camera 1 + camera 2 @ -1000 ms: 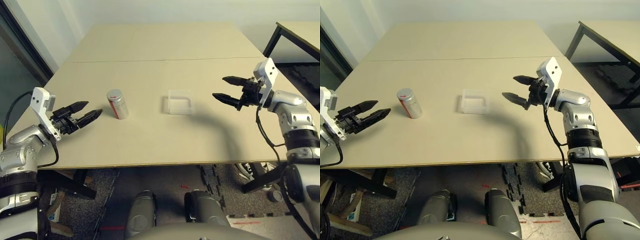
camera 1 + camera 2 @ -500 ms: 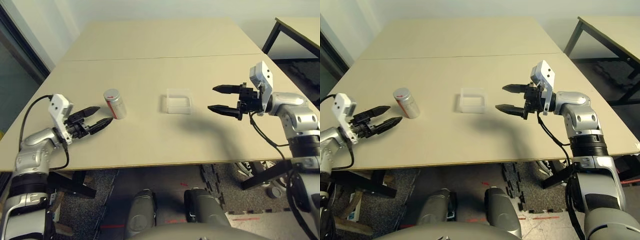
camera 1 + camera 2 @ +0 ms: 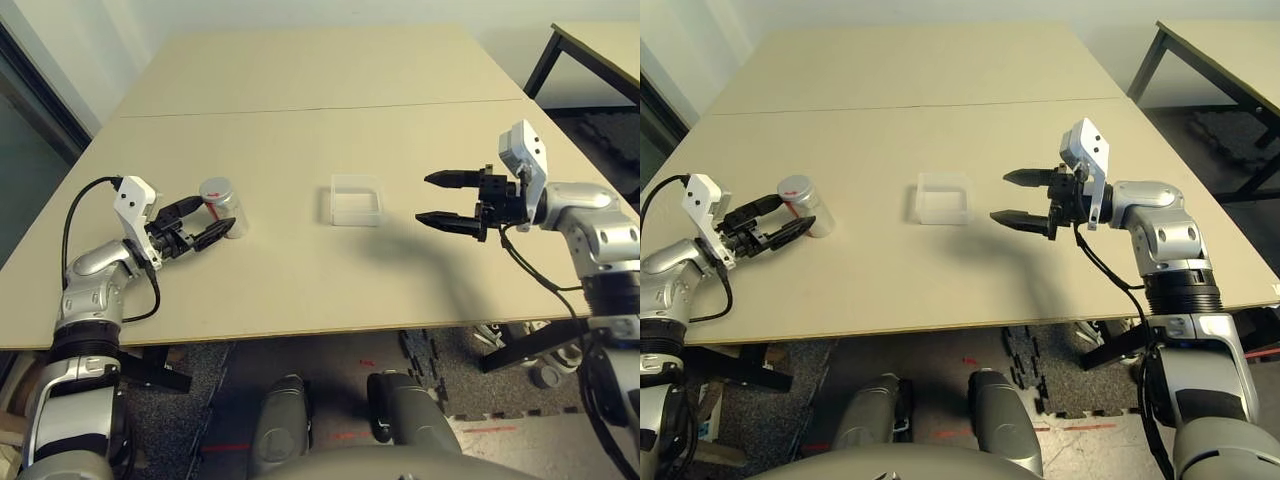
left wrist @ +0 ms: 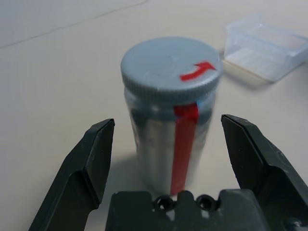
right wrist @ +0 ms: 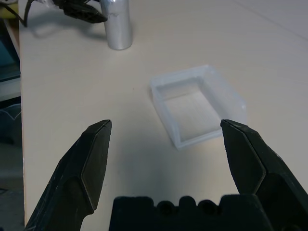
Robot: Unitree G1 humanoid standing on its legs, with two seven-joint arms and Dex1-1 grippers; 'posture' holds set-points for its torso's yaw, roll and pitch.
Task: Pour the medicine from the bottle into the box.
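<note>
Bare table top [image 3: 300, 130] is seen across the far part of the table. At centre, the way is blocked by the clear box [image 3: 356, 200] alone, with free surface on every side of it. At left of centre, the bottle [image 3: 221, 207] stands upright between the spread fingers of the left gripper [image 3: 204, 221], a gap being left on each side. The right gripper [image 3: 437, 199], at right of centre, is held well apart from the box, with open table between.
</note>
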